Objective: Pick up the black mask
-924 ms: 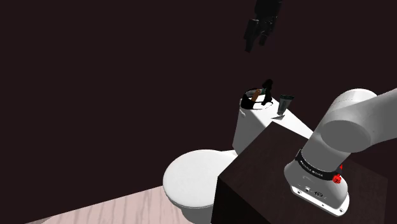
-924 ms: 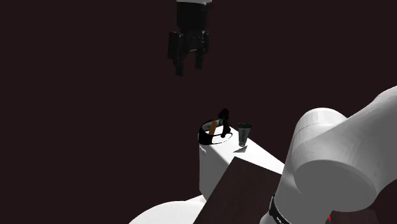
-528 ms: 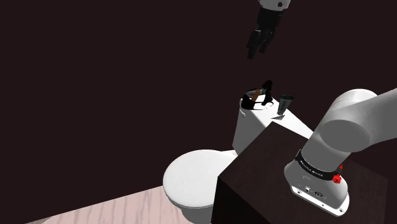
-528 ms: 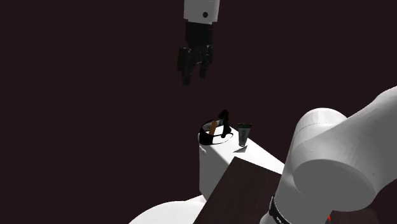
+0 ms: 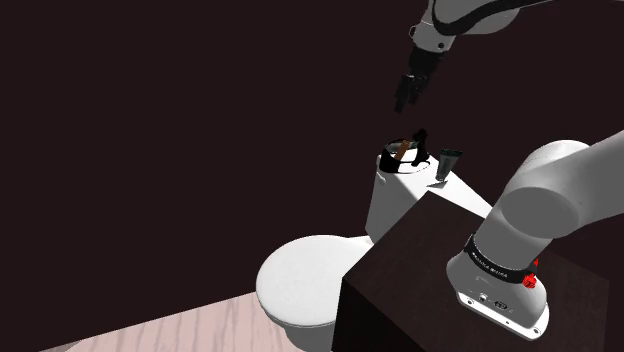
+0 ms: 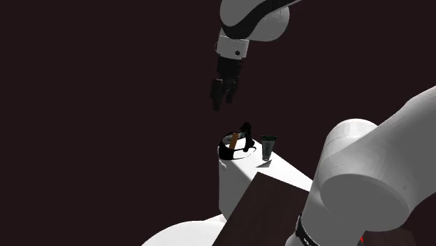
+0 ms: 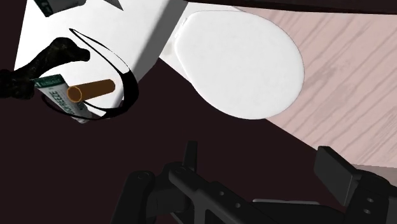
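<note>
Shoulder view: my all-black two-finger gripper (image 5: 404, 100) hangs empty, fingers spread, above the black strap-looped mask (image 5: 418, 142) (on the white toilet tank (image 5: 385, 205)); I judge this the approach; next, descend and close.

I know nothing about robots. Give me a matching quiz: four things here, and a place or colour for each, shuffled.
1 gripper
2 mask
3 toilet lid
4 floor

a pale wood planks
b lying on the tank
c up in the air
d plain white

Pairs: 1-c, 2-b, 3-d, 4-a.
</note>
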